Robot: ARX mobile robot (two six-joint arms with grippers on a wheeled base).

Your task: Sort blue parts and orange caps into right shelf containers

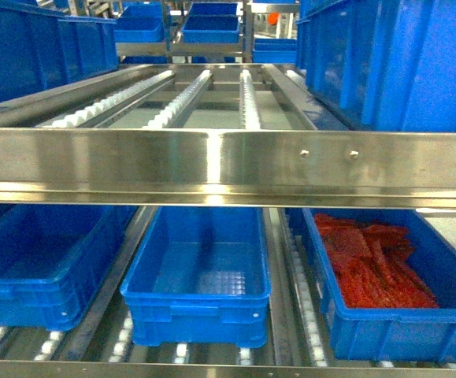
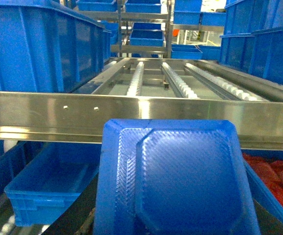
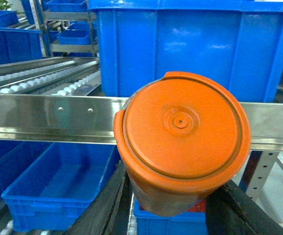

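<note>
We've got the shelf rail [image 1: 212, 169] up front, an empty middle bin [image 1: 200, 272] and a right-edge bin [image 1: 385, 276] of orange stuff below. Our left gripper clamps a blue part [image 2: 173, 178], our right gripper pinches an orange canister [image 3: 183, 142].

A factory or warehouse storeroom: stainless steel flow racks [image 1: 228, 165] with white roller tracks [image 1: 182, 98] carry rows of blue plastic bins [image 1: 200, 276], with more racks and stacked bins [image 2: 146, 34] behind.
</note>
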